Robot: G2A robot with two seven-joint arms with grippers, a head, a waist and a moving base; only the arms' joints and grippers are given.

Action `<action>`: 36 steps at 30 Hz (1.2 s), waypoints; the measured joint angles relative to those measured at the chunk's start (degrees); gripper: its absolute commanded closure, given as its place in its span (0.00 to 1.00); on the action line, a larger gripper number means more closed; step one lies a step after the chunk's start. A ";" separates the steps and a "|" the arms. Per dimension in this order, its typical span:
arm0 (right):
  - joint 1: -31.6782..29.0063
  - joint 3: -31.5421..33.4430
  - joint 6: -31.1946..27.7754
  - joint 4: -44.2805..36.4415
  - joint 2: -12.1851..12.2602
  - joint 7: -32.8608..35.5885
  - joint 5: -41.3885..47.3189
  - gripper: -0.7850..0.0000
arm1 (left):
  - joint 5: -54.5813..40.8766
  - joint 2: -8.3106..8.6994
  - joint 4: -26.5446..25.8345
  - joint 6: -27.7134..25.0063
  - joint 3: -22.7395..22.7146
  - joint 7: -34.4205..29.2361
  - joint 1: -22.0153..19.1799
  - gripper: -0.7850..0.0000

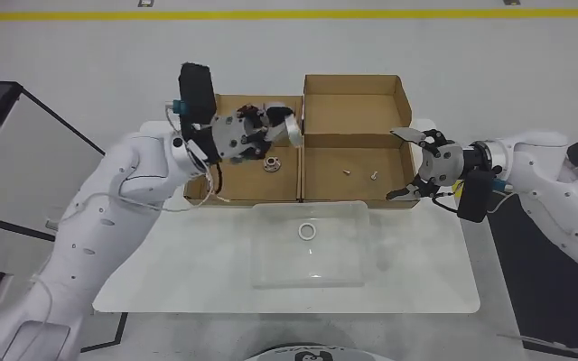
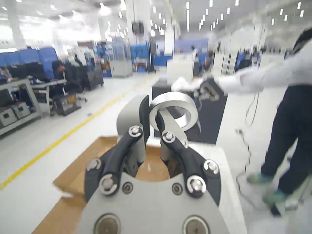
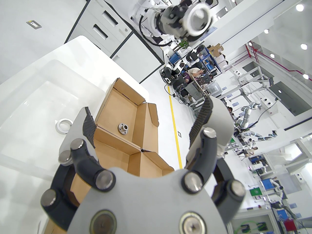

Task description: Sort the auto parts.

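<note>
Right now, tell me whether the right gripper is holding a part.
No: the right gripper is open and empty, beside the cardboard box.

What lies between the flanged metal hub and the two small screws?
In the top view, the flanged metal hub and the small screws are separated by the adjoining brown cardboard box walls.

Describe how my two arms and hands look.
The left arm and right arm have smooth white shells. Each wrist carries a black camera box and thin looping cables. The left hand and right hand share a silver palm plate, black links with silver pins, and grey fingers with black ribbed pads.
</note>
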 measured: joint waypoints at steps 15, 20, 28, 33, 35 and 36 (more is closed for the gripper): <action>0.00 0.00 0.00 0.00 0.00 0.00 0.00 0.00 | 9.81 -2.63 9.12 -2.25 7.15 -8.88 -12.31 1.00; 0.00 0.00 0.00 0.00 0.00 0.00 0.00 0.00 | 18.21 -4.87 16.90 -3.66 13.42 -9.55 -18.89 1.00; 0.00 0.00 0.00 0.00 0.00 0.00 0.00 0.00 | 29.47 -7.76 26.98 -4.65 21.20 -10.75 -24.04 1.00; 0.00 0.00 0.00 0.00 0.00 0.00 0.00 0.00 | 36.77 -8.38 30.94 -5.65 23.77 -11.65 -24.36 1.00; 0.00 0.00 0.00 0.00 0.00 0.00 0.00 0.00 | 38.57 -8.52 31.93 -6.03 24.22 -11.82 -24.53 1.00; 0.00 0.00 0.00 0.00 0.00 0.00 0.00 0.00 | 39.61 -8.61 32.50 -6.24 24.46 -11.96 -24.73 1.00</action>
